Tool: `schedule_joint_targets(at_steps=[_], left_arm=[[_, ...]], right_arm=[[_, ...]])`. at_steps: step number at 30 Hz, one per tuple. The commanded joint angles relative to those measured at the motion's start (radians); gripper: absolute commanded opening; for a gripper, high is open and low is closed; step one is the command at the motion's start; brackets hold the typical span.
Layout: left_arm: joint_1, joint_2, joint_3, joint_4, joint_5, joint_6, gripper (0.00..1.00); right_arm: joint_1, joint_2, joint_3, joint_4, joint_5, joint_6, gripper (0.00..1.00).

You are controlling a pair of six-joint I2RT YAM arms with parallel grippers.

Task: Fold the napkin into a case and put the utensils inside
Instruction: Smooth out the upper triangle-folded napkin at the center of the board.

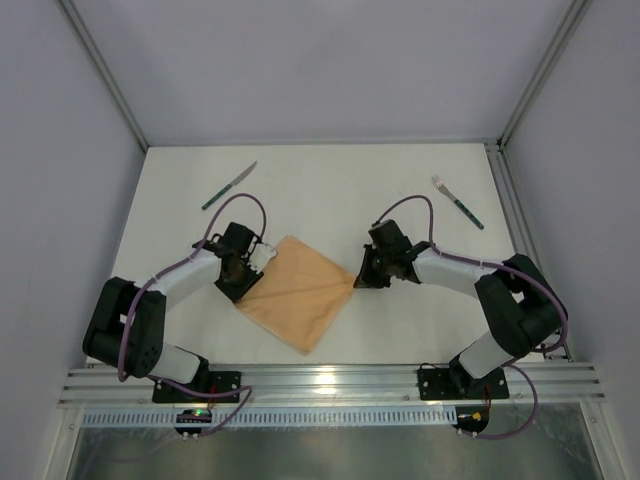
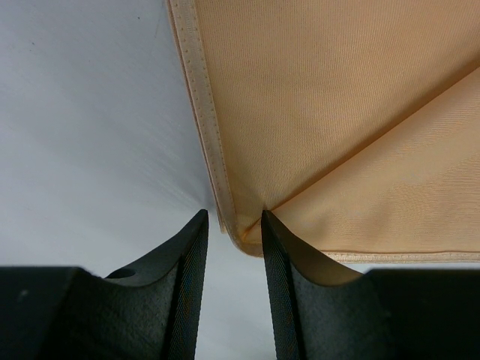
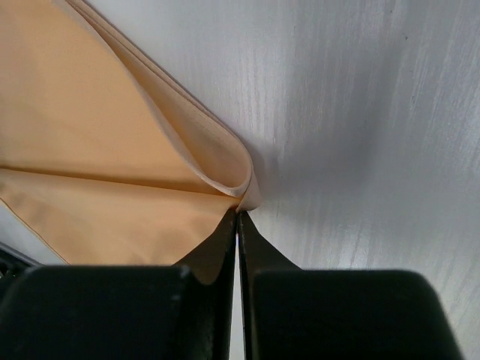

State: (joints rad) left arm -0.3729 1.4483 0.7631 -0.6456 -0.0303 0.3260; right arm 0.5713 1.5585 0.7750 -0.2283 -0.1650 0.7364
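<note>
**Napkin held by one corner only**

Napkin lies as a diamond on the table, near centre, between the arms. Right gripper is clenched on the very tip of the right corner, where the layers curl up. So shallow a bite may slip, or catch one layer only, once it lifts. Left gripper stands parted astride the left corner, grasping nothing. If the right pulls first, the cloth may drag and the fold skew. Knife far left and fork far right lie well apart from it.
</note>
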Motion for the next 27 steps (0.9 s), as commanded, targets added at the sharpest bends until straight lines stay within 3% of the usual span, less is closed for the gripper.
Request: schedule_joint_targets(at_steps=[1, 13, 19, 27], left_arm=[[0.002, -0.014, -0.011, 0.037, 0.013, 0.008, 0.37], [0.002, 0.034, -0.051, 0.087, -0.036, 0.041, 0.33], [0.002, 0.035, -0.056, 0.096, -0.057, 0.041, 0.32], [0.002, 0.041, -0.057, 0.100, -0.065, 0.039, 0.32]], right_arm=[[-0.011, -0.003, -0.006, 0.061, -0.025, -0.003, 0.04], [-0.087, 0.038, -0.043, 0.277, -0.224, -0.060, 0.04], [-0.119, 0.035, -0.092, 0.374, -0.219, -0.068, 0.04], [-0.149, 0.063, -0.117, 0.426, -0.200, -0.077, 0.15]])
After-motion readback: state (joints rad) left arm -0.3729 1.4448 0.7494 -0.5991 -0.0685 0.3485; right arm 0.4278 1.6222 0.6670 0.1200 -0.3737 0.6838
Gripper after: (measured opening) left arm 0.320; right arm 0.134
